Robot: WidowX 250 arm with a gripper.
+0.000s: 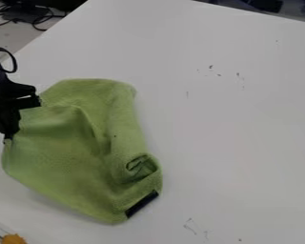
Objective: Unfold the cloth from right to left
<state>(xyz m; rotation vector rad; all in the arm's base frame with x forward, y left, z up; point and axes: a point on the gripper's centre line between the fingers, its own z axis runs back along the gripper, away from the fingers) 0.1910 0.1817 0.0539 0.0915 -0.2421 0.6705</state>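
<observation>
From here I count one cloth [59, 162], one gripper [23, 120], one table [231, 119], one dark strip [142, 204], one orange object [14, 239] and several tangled cables [39, 23].

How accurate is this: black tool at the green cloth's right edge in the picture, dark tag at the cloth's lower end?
The side is wrong: in the camera view, the tool is at the left edge of the green cloth. The dark tag is indeed at the lower end.

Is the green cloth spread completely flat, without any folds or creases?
No, the green cloth has creases across it, and its right edge curls over into a small roll just above the dark tag.
</observation>
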